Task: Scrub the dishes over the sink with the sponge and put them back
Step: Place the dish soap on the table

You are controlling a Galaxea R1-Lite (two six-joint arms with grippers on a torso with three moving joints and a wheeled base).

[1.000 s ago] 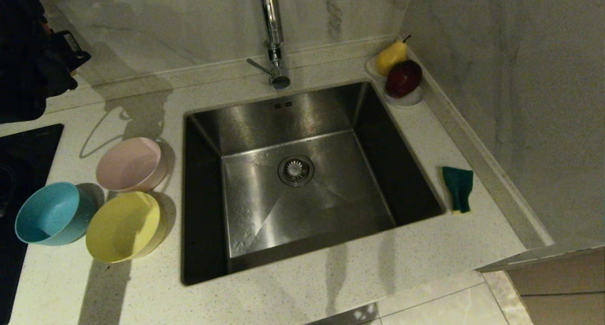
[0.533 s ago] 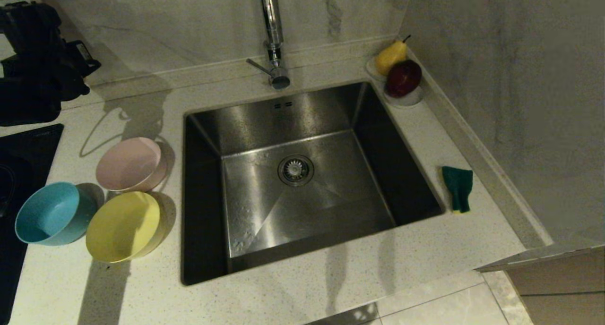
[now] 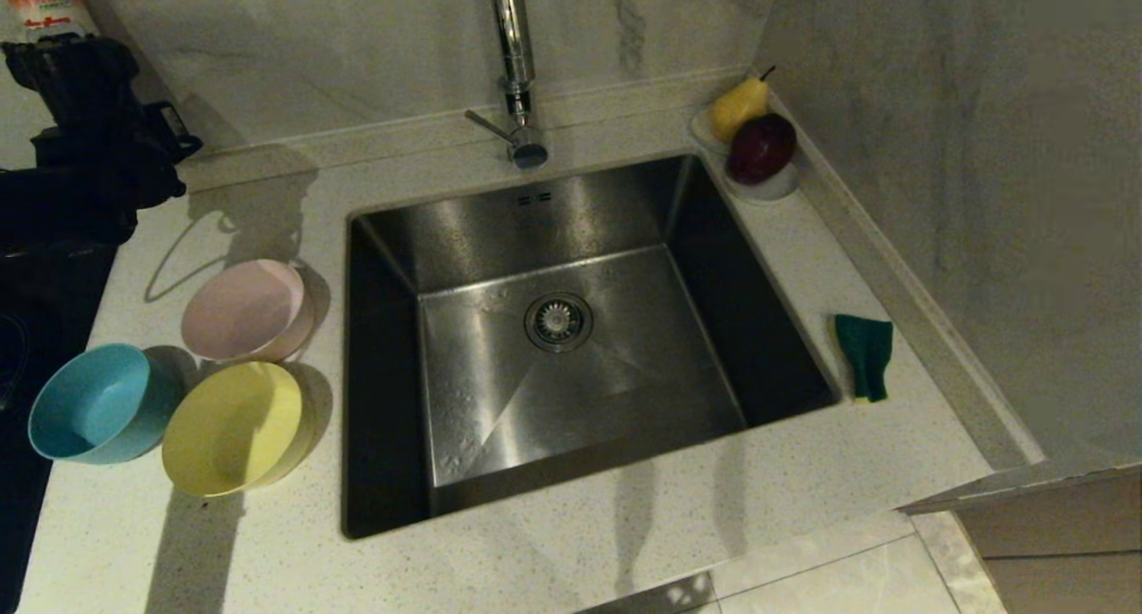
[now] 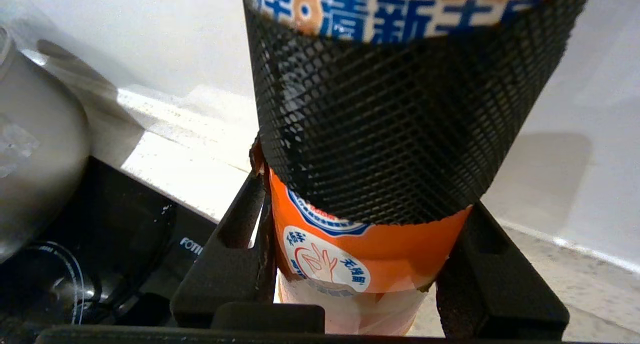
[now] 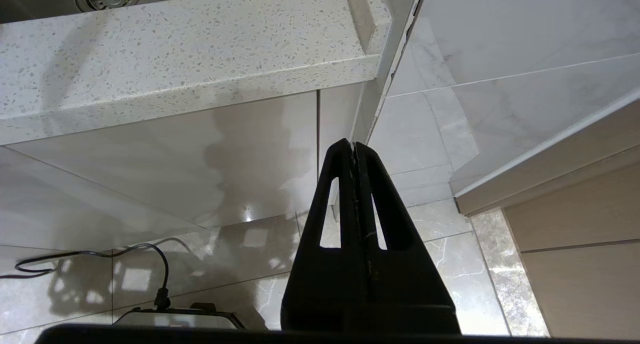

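Plastic bowls, pink (image 3: pixel 245 309), blue (image 3: pixel 89 402) and yellow (image 3: pixel 232 427), sit unscrubbed on the bench (image 3: pixel 553 551) left of the sink (image 3: pixel 571 212); the sponge (image 3: pixel 864 355) lies right. Left claw (image 4: pixel 350 264) grips a detergent bottle (image 4: pixel 370 254); dosing soap seems next. Right claw (image 5: pixel 354 151) hangs closed, empty.

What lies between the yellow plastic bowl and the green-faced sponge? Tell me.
The square stainless steel sink, with its round drain strainer, fills the stretch between the yellow plastic bowl and the green-faced sponge; otherwise only speckled countertop. The head view shows this.
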